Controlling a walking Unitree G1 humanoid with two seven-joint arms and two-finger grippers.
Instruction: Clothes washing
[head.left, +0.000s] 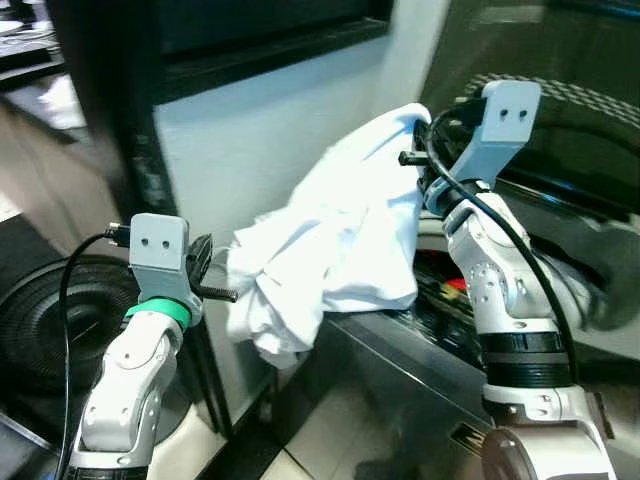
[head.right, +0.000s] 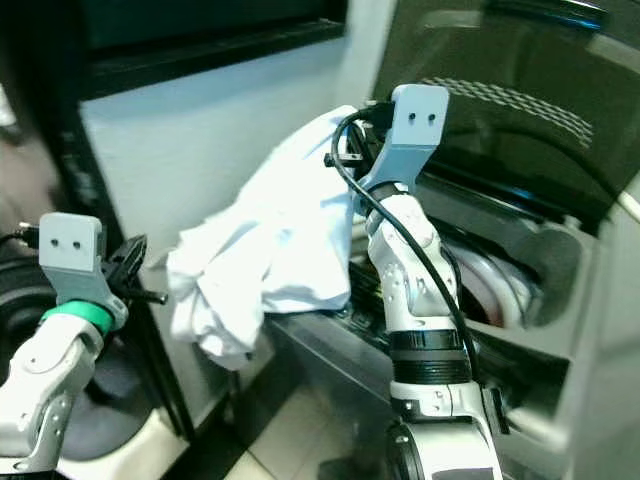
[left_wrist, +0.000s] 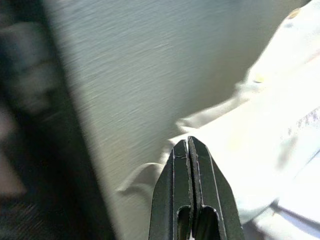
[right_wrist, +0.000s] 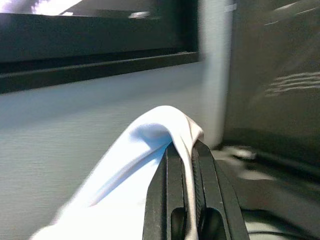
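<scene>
A white garment (head.left: 335, 235) hangs bunched in the air in front of a pale wall, above the edge of the open washing machine (head.left: 560, 250). My right gripper (head.left: 418, 130) is raised high and shut on the garment's top fold; in the right wrist view the cloth (right_wrist: 165, 135) drapes over the black fingers (right_wrist: 176, 195) and is pinched between them. My left gripper (head.left: 222, 290) sits lower at the left, just short of the garment's hanging end, fingers shut with nothing between them. In the left wrist view the white cloth (left_wrist: 270, 135) lies just beyond the fingertips (left_wrist: 189, 150).
The washer's dark raised lid (head.right: 520, 90) stands behind the right arm, with its grey opening (head.right: 500, 290) below. A dark frame (head.left: 130, 120) runs down the wall at left. A black round object (head.left: 60, 320) sits low on the left.
</scene>
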